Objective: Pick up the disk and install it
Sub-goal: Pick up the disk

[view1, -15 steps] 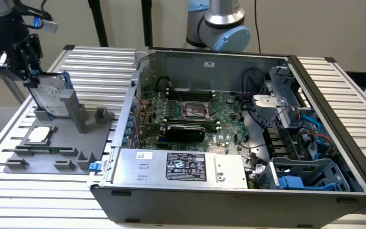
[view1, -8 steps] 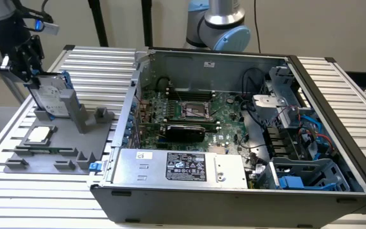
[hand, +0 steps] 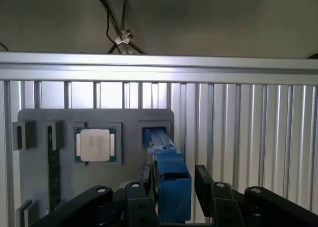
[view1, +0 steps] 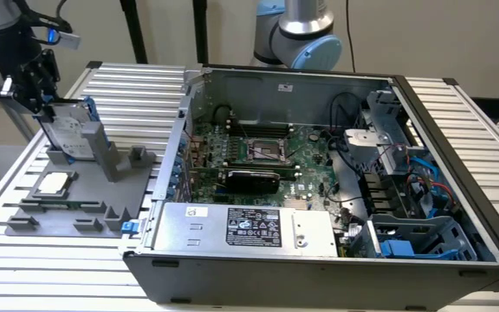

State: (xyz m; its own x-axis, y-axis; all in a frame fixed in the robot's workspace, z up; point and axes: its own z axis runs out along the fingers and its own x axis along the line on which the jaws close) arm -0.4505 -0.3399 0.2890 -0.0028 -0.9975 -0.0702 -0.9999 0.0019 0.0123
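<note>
the disk (view1: pixel 69 133) stood on edge in the grey tray (view1: pixel 76 211) on the worktop (view1: pixel 137 84), long axis upright, directly below the claw (view1: pixel 46 107), whose spread fingers (hand: pixel 204 185) straddled its blue frame (hand: pixel 173 192), apparently not pinching.

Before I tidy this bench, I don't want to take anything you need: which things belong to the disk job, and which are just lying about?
In the job:
- the disk, upright in the grey tray
- the gripper at its top end
- the open computer case

Lying about:
- the processor chip on the tray
- the power supply box in the case
</note>
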